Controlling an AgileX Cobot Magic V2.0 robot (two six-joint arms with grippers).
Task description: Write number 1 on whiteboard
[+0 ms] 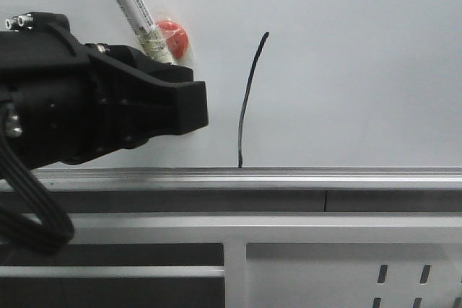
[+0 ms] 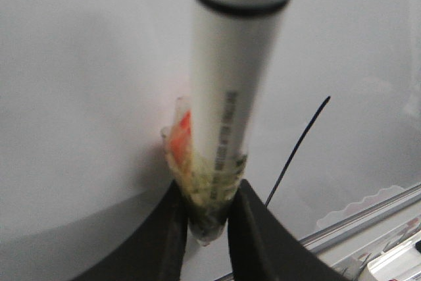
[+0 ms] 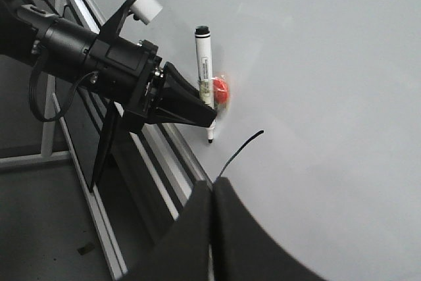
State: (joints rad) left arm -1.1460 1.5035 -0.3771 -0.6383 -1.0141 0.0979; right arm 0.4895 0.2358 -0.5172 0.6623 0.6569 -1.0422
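The whiteboard (image 1: 361,70) fills the front view, with its silver rail (image 1: 303,178) along the lower edge. The number 1 (image 1: 249,99) is a thin black, slightly curved stroke that runs from the rail up and leans right at the top. My left gripper (image 1: 177,77) is left of the stroke and shut on a white marker pen (image 1: 133,1). Tape and a red piece (image 1: 173,34) wrap the pen at the fingers. In the right wrist view the pen's black tip (image 3: 210,139) points at the board, apart from the stroke (image 3: 240,151). My right gripper (image 3: 212,187) is shut and holds nothing.
Below the rail runs a grey metal frame (image 1: 346,265) with slots at the lower right. The black left arm and its cables (image 3: 79,57) reach across the board's edge. A dark floor area (image 3: 39,228) lies beside the frame.
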